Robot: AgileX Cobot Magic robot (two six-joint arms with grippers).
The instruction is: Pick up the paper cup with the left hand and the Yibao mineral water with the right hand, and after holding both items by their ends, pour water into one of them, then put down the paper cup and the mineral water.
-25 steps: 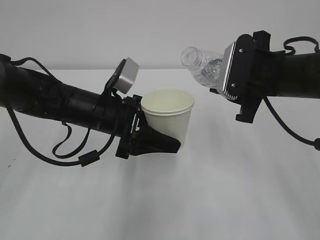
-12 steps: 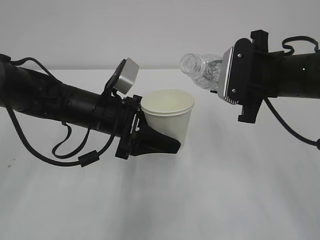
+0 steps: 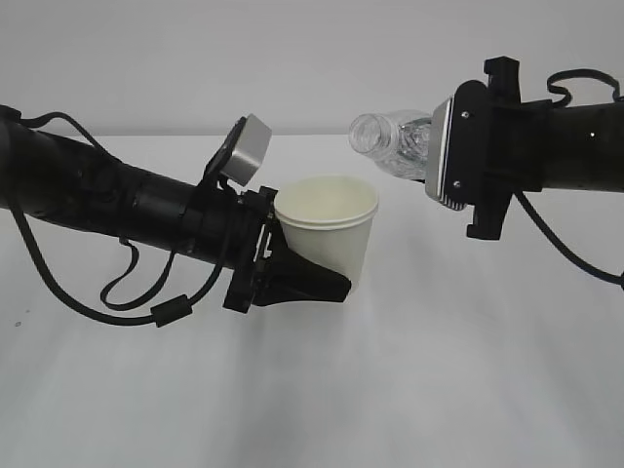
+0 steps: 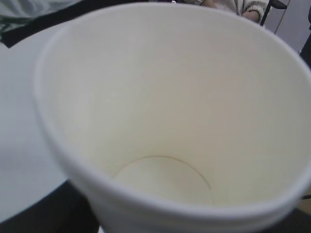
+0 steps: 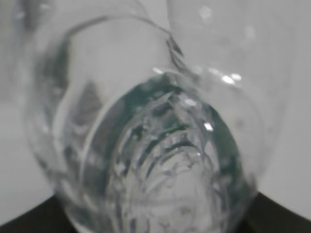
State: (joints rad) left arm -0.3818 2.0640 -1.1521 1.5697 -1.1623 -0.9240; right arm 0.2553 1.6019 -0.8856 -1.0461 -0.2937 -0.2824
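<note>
My left gripper is shut on the white paper cup and holds it upright above the table, fingers low on its side. The left wrist view looks into the cup; its cream bottom looks dry. My right gripper is shut on the base end of the clear Yibao bottle. The bottle lies nearly level, its open mouth pointing left, just above and right of the cup's rim. In the right wrist view the ribbed bottle with its green band fills the frame and hides all but the jaw tips at the bottom corners.
The white table runs under both arms, with a plain pale wall behind. The left arm's cable loops down near the table surface. The grey block stands above the left wrist.
My right gripper has rotated, tipping the bottle from mouth-raised to nearly level, so its mouth has dropped closer to the cup's rim. The left arm and cup have barely moved.
</note>
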